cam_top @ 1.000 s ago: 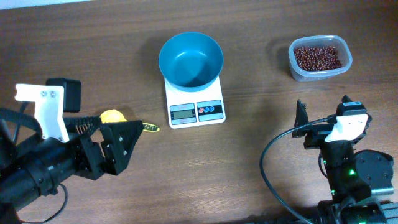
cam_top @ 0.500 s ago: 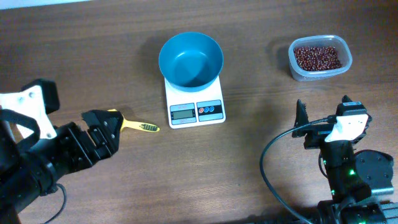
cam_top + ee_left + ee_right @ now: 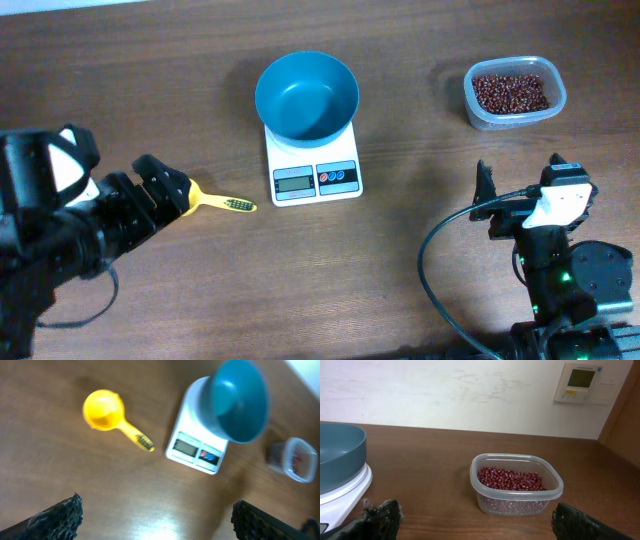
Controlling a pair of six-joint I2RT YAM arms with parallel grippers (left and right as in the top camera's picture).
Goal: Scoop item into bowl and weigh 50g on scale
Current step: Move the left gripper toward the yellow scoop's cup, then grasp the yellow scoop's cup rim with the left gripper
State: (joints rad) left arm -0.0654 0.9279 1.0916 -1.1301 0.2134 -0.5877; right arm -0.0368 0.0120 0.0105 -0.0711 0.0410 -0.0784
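Beans point(image 3: 510, 92) sit in a clear tub point(image 3: 478, 113) well right of the scale point(image 3: 316, 177); the bowl point(image 3: 306, 95) rests on the scale; left gripper point(image 3: 162, 186), at the yellow scoop point(image 3: 103, 410) left of the scale, and right gripper point(image 3: 475, 510) both gape, holding nothing.

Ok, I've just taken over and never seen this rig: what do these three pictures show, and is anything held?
Two robot arms sit at a table, each ending in a two-finger gripper. One picture looks straight down; the other two come from wrist cameras, so the dark shapes at their bottom corners are that arm's own fingers. On the table: an empty-looking teal bowl on a white scale, a clear tub of red-brown beans, and a yellow scoop near the left gripper. Both it and the right gripper stand open, holding nothing.
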